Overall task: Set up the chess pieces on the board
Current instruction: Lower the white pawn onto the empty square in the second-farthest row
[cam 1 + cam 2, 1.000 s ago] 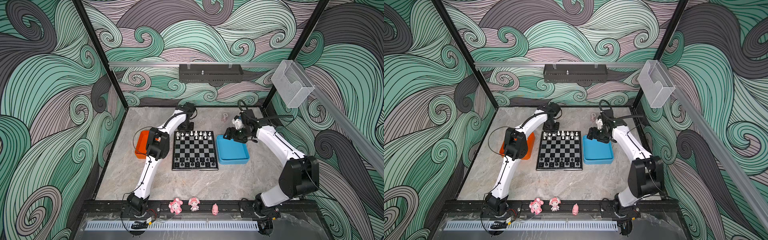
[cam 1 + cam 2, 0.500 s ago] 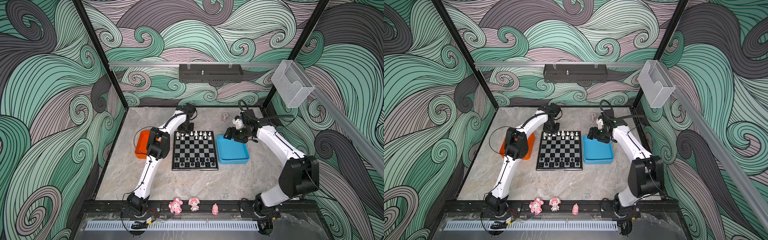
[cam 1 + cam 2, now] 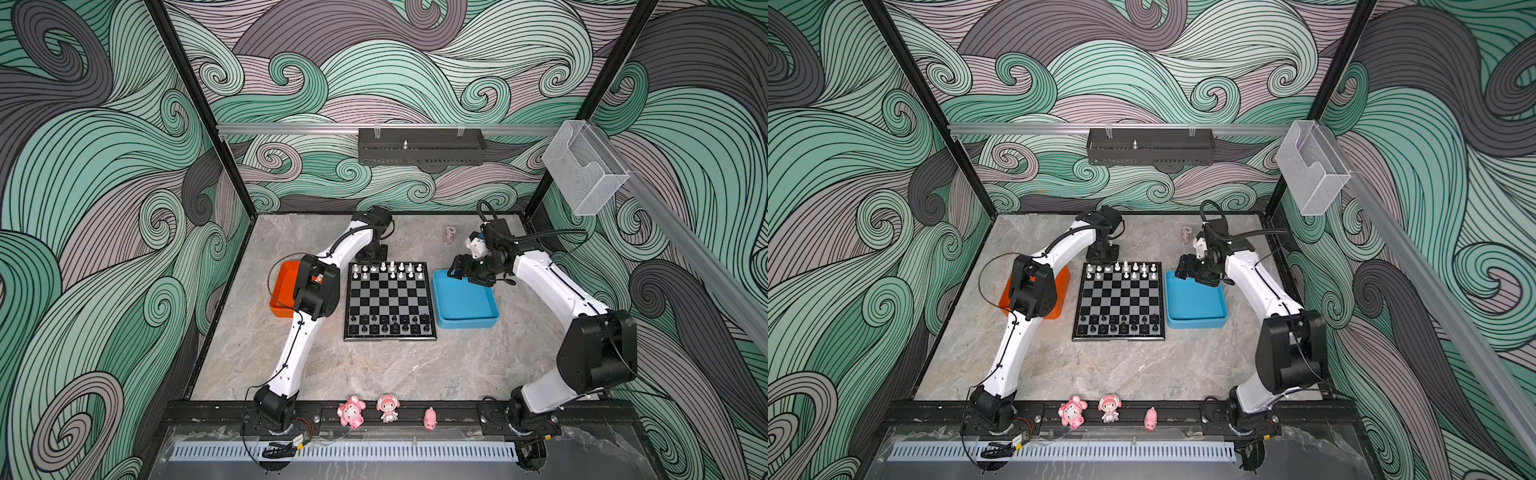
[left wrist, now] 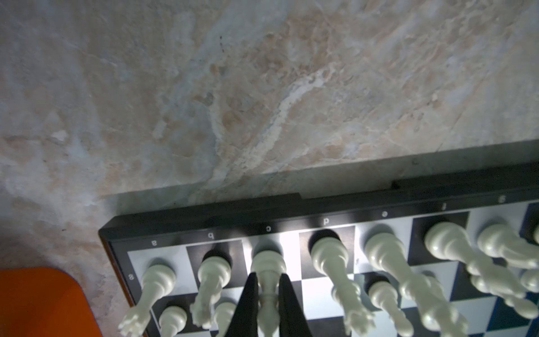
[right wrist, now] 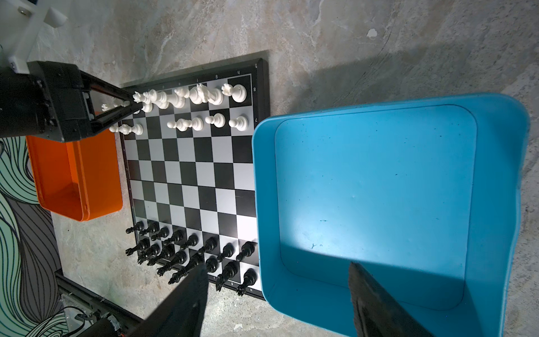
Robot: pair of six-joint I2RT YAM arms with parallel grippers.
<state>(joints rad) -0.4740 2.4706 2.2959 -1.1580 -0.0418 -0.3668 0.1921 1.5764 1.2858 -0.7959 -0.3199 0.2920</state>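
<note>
Surface (image 3: 374,365) of grey marble is being occupied at its middle by one board (image 3: 390,299), checkered black and grey inside a dark rim. The board is being flanked by two trays: one blue tray (image 3: 465,299) just beside its right edge and one orange tray (image 3: 282,291) near its left edge.

Two pincers are being shown. The left pincer (image 4: 268,306) is being clenched on one white piece (image 4: 268,262), whose base is being seen at the c square of the board's far edge row. The right pincer (image 5: 277,266) is being held released, grasping nothing, above the blue tray's far corner.

Three pink figurines (image 3: 387,408) are being lined along the front rail (image 3: 457,411).

Sixteen black pieces (image 5: 189,251) are being carried upright in two rows of eight at the board's near side. The white pieces (image 3: 390,270) are being carried in two rows at the far side, too crowded to be counted.
</note>
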